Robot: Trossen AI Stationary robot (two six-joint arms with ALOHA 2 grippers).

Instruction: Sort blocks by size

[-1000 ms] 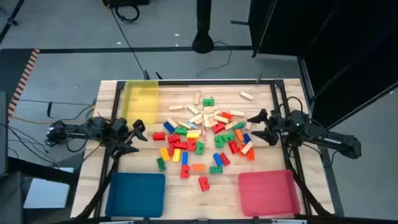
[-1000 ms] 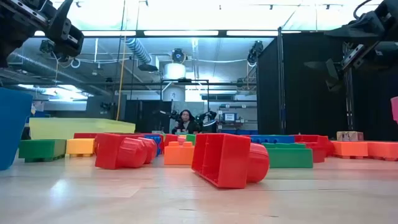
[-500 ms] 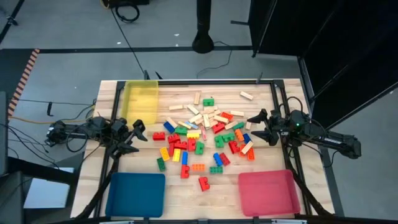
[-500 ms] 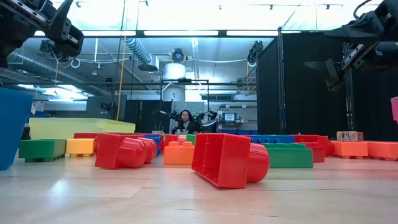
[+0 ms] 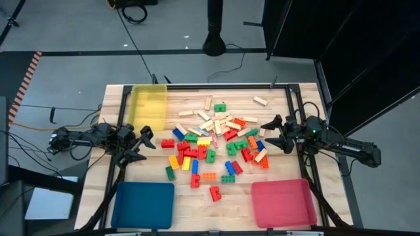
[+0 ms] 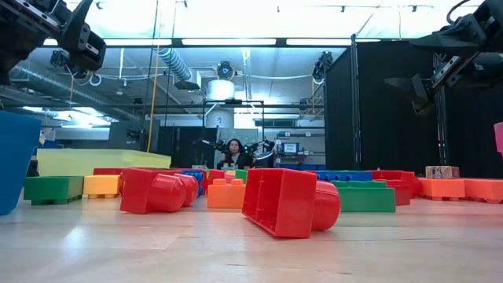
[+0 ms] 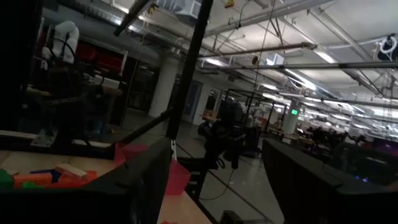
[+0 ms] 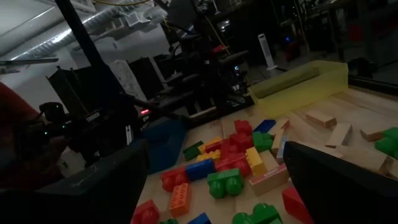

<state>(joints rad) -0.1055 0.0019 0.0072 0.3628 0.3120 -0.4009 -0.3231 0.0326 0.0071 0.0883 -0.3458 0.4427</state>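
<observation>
The blocks (image 5: 213,145) lie scattered over the middle of the wooden table: red, green, blue, yellow and orange studded bricks and pale wooden bars (image 5: 209,121), each resting loose on the tabletop. In the low view a red brick (image 6: 289,201) lies on its side in front. My left gripper (image 5: 148,144) hovers open at the table's left edge, beside the pile. My right gripper (image 5: 270,134) hovers open at the right edge, pointing at the pile. Nothing is between either pair of fingers.
A yellow tray (image 5: 148,105) sits at the far left, a blue tray (image 5: 144,204) at the near left, a pink tray (image 5: 282,202) at the near right. A person (image 6: 233,152) sits far off in the room behind the table.
</observation>
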